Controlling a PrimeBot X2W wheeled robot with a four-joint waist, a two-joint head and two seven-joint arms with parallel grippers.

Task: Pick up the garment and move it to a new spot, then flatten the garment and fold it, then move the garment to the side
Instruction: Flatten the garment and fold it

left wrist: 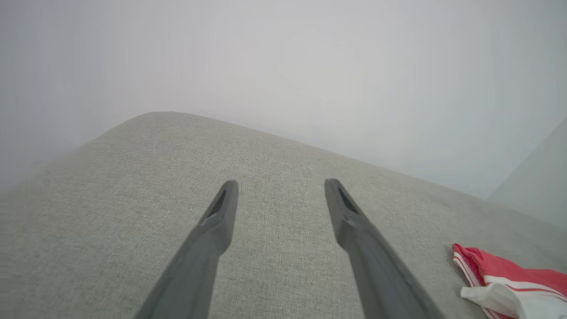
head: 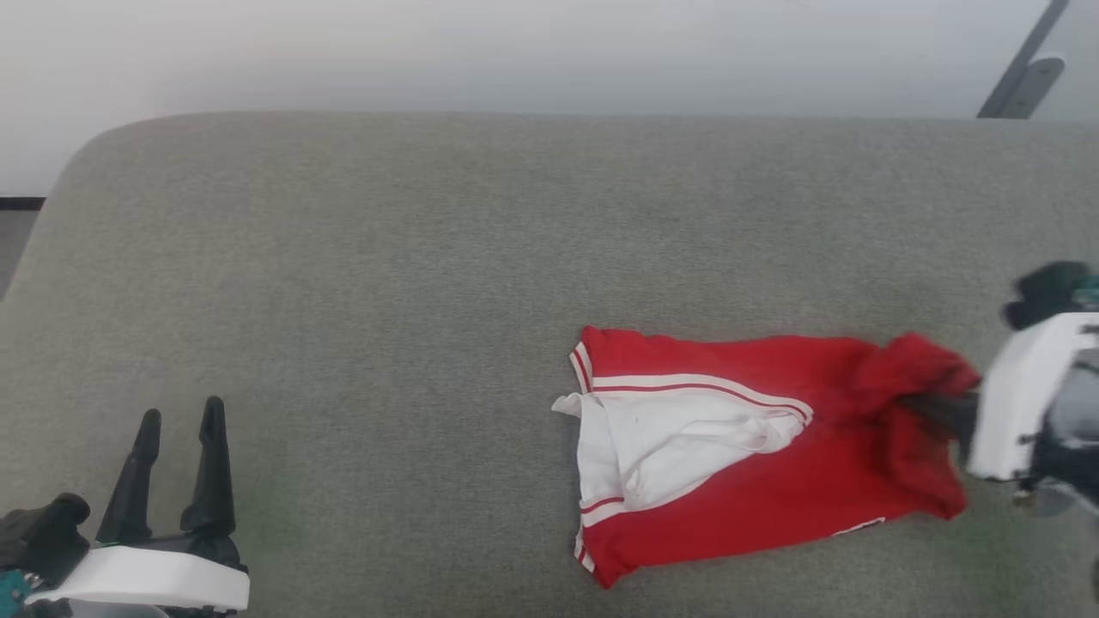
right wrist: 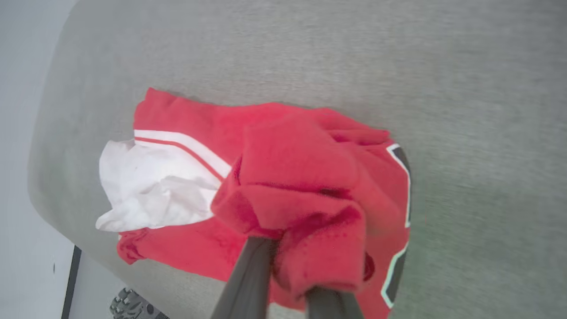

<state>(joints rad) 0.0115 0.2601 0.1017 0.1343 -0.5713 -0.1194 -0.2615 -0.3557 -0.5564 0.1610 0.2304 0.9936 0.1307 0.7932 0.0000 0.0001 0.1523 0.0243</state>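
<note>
The garment (head: 755, 455) lies crumpled at centre-right of the head view on the grey upholstered surface (head: 386, 257), with its white sleeve toward frame centre. The right gripper (head: 943, 410), at the right edge, has its jaws clamped on a bunched red fold at the garment's right end. The left gripper (head: 180, 412) at lower left, well apart from the cloth, has its jaws spread wide.

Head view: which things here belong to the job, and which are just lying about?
Job: the garment, bunched at one end in the shut right pincer; the left pincer, open and apart from it; the grey padded surface under them.
Lying about: the grey metal bracket at the far right; the pale wall behind.
</note>
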